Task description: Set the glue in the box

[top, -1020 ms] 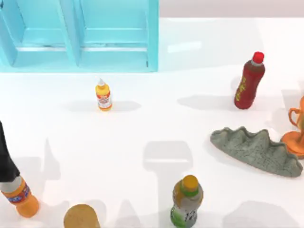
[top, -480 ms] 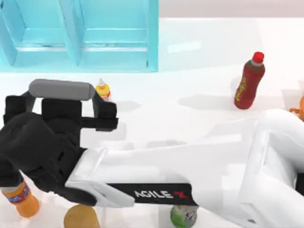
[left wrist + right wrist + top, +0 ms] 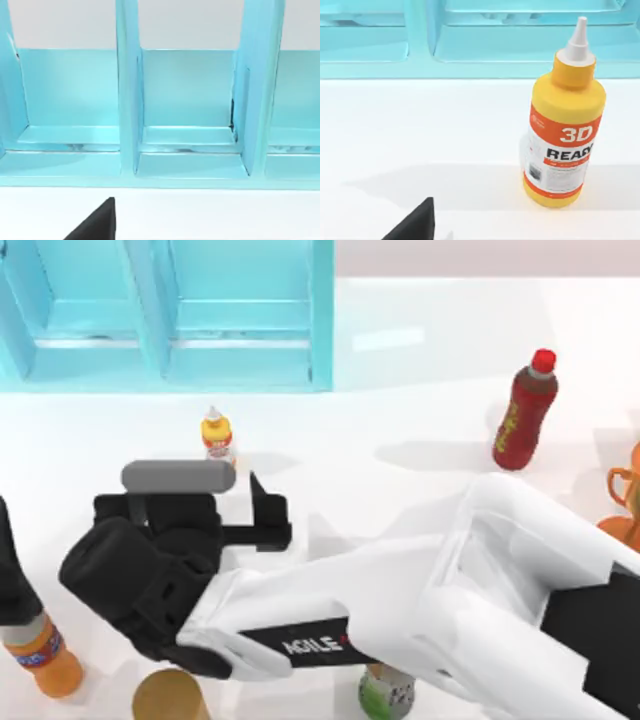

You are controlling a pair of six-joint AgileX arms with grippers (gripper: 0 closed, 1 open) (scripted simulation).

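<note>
While poised at six o'clock of the glue [image 3: 217, 436], upright on the counter [image 3: 420, 360] just short of the box [image 3: 322, 320], held the right gripper [image 3: 215, 502] with jaws spread and empty, likely to straddle it, left arm [image 3: 8, 570] parked at nine o'clock.

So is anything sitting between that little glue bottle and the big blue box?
No. In the right wrist view, only bare white table separates the glue from the box; the top view agrees.
</note>
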